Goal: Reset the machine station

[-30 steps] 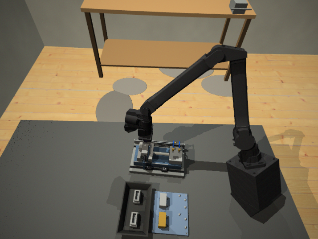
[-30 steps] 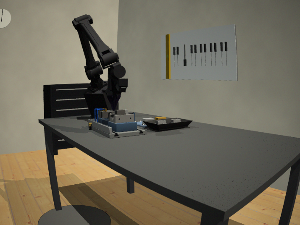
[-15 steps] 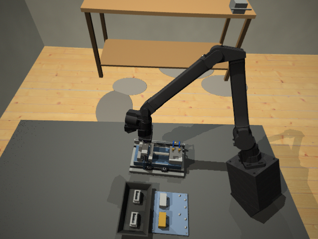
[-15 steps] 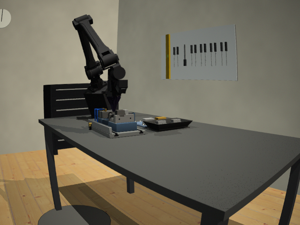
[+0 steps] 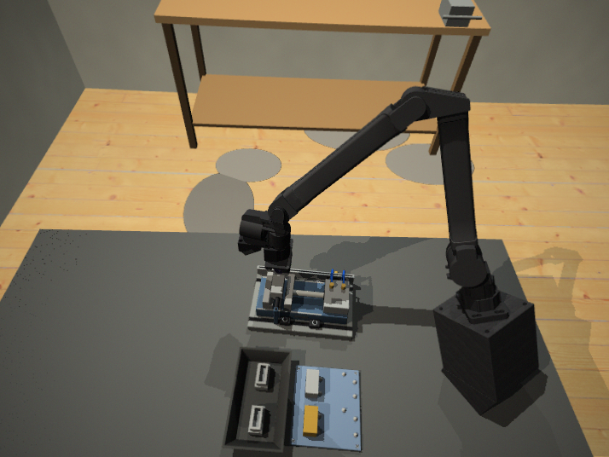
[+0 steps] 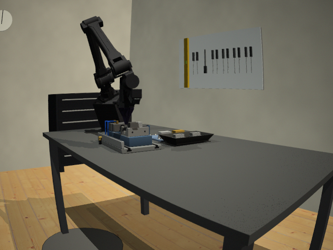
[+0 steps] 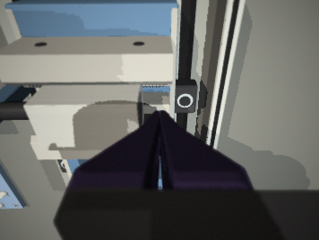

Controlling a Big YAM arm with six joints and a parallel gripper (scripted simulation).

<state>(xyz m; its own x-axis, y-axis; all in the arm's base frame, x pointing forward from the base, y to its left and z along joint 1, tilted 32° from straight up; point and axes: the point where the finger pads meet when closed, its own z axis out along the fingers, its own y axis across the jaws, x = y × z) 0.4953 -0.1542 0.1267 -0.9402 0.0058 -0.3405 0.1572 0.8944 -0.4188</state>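
Lying lengthwise beside the black tray [image 5: 235, 399] [image 6: 185, 140] (parallel): yellow brass blank [image 5: 310, 420] [image 6: 177, 130].

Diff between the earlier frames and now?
No clear change. The arm's pose looks essentially the same over the vise, any shift too small to call. Nothing visibly taken or let go; the gripper is shut with nothing in it. Both finished parts in the outfeed tray, plus the gray and yellow blanks on the infeed plate, stayed put.
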